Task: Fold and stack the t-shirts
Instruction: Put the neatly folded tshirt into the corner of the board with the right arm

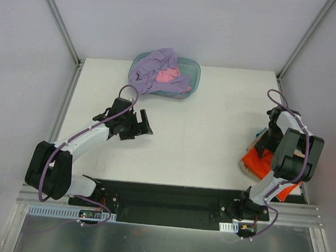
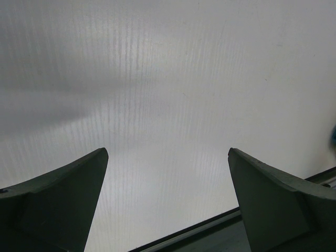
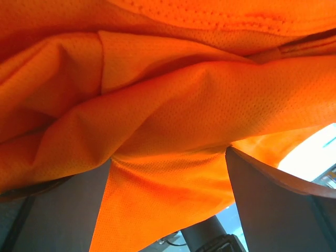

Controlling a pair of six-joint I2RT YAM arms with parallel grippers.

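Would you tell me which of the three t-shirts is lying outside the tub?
The orange t-shirt, at the right edge of the table; the purple t-shirt and pink t-shirt lie in the teal tub.

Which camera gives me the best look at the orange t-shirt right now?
Right wrist: the orange t-shirt fills the frame, bunched between the open right claw fingers. Top external shows only part of it, partly hidden under the right arm. Left wrist shows none.

top view looks down from behind the near edge over the whole table (image 1: 201, 145). left wrist view faces bare tabletop, close. right wrist view fills with the orange-red t-shirt (image 3: 173, 105), which top view shows at the near right corner.
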